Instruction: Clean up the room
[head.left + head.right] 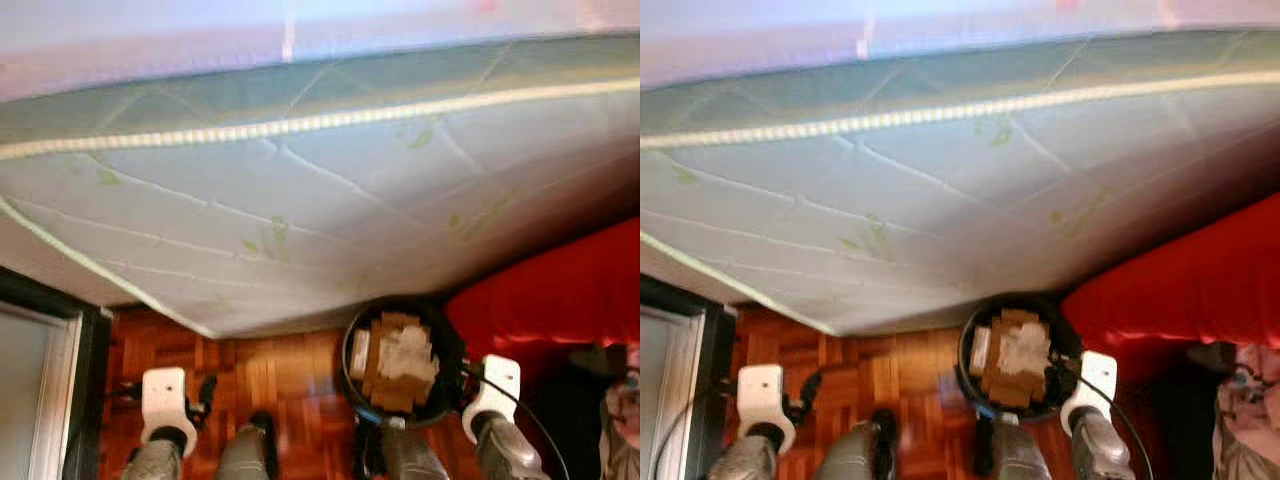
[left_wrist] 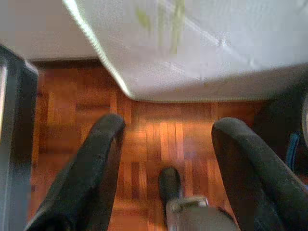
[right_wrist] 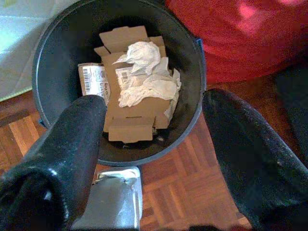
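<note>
Right gripper (image 3: 154, 159) spread wide, empty, above black bin (image 3: 57, 33) – likely just beside the bin for dropping rubbish | bin near right, holding cardboard (image 3: 130, 110) and crumpled paper (image 3: 144, 82) | left gripper (image 2: 163, 159) wide, empty, over parquet floor (image 2: 159, 130).

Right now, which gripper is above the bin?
The right gripper: its open fingers frame the black bin of cardboard; the left gripper is over bare parquet.

I log one round black bin (image 3: 57, 53), upright on parquet floor (image 3: 183, 187), holding flattened cardboard (image 3: 139, 110) and crumpled white paper (image 3: 144, 82).
</note>
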Controlling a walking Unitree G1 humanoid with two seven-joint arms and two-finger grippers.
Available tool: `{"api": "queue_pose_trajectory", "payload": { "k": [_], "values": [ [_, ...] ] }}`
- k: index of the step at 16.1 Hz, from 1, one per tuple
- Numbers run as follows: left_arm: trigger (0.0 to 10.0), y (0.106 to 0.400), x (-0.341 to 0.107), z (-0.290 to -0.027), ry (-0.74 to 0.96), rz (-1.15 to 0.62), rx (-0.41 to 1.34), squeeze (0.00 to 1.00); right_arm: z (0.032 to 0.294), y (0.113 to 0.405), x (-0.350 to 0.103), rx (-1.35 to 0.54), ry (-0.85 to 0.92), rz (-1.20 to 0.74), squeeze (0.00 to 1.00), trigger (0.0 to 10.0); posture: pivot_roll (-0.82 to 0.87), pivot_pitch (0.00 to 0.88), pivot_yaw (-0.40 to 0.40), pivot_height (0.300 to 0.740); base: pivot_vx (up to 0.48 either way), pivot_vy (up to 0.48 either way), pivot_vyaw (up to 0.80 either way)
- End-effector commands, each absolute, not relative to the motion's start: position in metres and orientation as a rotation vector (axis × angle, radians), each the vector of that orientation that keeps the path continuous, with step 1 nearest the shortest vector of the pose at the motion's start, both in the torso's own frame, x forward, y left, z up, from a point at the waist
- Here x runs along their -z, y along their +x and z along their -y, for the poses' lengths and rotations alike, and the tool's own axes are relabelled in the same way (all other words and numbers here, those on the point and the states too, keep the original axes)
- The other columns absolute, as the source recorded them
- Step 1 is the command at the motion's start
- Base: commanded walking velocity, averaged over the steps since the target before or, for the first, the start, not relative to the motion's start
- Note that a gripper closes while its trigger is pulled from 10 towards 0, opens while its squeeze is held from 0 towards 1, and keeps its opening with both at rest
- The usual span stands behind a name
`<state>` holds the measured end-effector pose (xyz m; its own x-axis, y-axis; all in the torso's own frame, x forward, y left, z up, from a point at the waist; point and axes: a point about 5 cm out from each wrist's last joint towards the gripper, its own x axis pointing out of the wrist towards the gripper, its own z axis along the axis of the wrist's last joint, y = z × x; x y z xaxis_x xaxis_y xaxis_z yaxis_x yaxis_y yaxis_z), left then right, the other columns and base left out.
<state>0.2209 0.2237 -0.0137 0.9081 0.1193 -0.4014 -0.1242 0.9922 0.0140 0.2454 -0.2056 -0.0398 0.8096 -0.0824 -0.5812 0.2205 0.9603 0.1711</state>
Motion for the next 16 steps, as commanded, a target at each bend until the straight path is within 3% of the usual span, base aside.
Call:
{"api": "queue_pose_trajectory", "payload": {
  "k": [1,6,10,16],
  "values": [
    [10.0,0.201,0.035,-0.230,-0.017,-0.520,-0.167,0.00,0.202,0.227,0.054,0.156,0.241,-0.691,0.00,10.0,0.15,0.115,-0.053,0.740,0.000,0.000,0.00],
    [10.0,0.179,0.066,-0.230,-0.107,-0.694,-0.269,0.00,0.204,0.204,0.069,0.172,0.226,-0.787,0.00,10.0,0.14,0.005,-0.067,0.740,0.000,0.000,0.00],
    [10.0,0.176,0.074,-0.228,-0.138,-0.760,-0.290,0.00,0.203,0.189,0.078,0.175,0.221,-0.859,0.00,10.0,0.12,0.000,-0.051,0.740,0.000,0.000,0.00],
    [10.0,0.168,0.079,-0.231,-0.145,-0.805,-0.301,0.00,0.197,0.197,0.075,0.161,0.199,-0.874,0.00,10.0,0.12,0.000,-0.047,0.740,0.000,0.000,0.00]
  ]
}}
